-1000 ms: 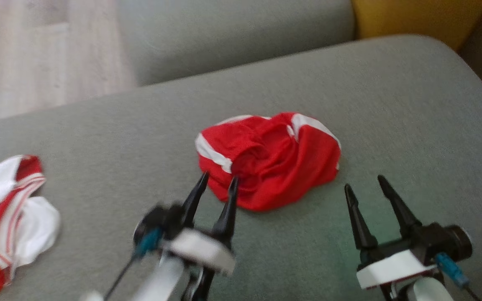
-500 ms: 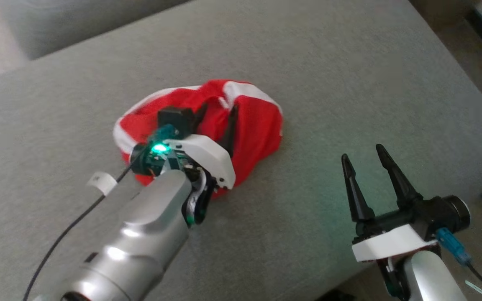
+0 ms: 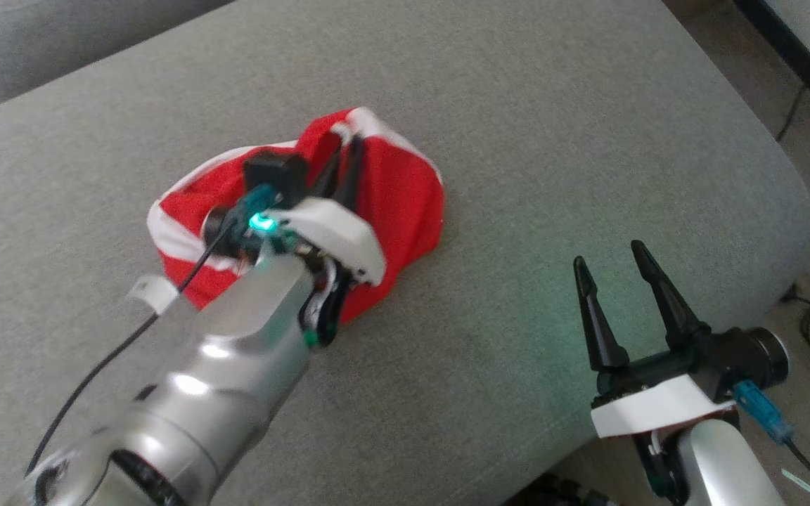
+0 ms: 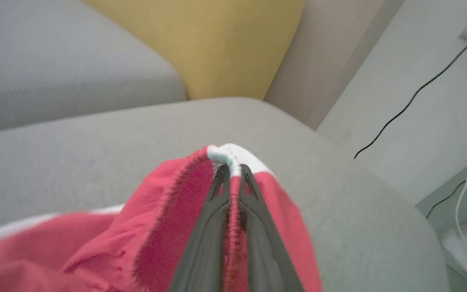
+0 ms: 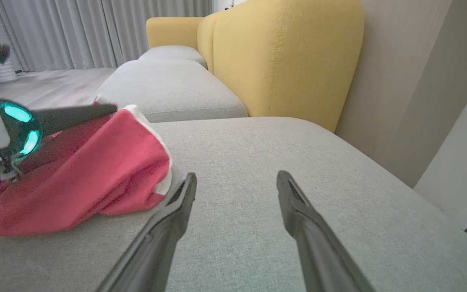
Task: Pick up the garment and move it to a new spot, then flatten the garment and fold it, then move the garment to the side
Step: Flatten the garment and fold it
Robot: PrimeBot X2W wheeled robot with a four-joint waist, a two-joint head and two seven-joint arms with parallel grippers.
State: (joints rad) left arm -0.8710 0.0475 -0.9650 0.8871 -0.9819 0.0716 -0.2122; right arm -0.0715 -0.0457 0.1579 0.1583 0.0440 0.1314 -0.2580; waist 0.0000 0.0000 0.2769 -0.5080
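- One red garment [image 3: 405, 197] lay bunched on the grey sofa seat [image 3: 588, 105], well in from its right edge.
- On the left gripper [image 3: 344, 144], the fingers, spread a moment earlier, had pinched the white-trimmed hem; lifting could probably begin.
- Over the front right corner, the right gripper [image 3: 607, 254] kept its fingers spread.

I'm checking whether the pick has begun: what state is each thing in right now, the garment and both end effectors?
red garment: crumpled, its white-trimmed edge pinched and tented up, the rest lying on the grey seat cushion.
left end effector: shut on the garment's edge.
right end effector: open, holding nothing, over the cushion beside the garment.
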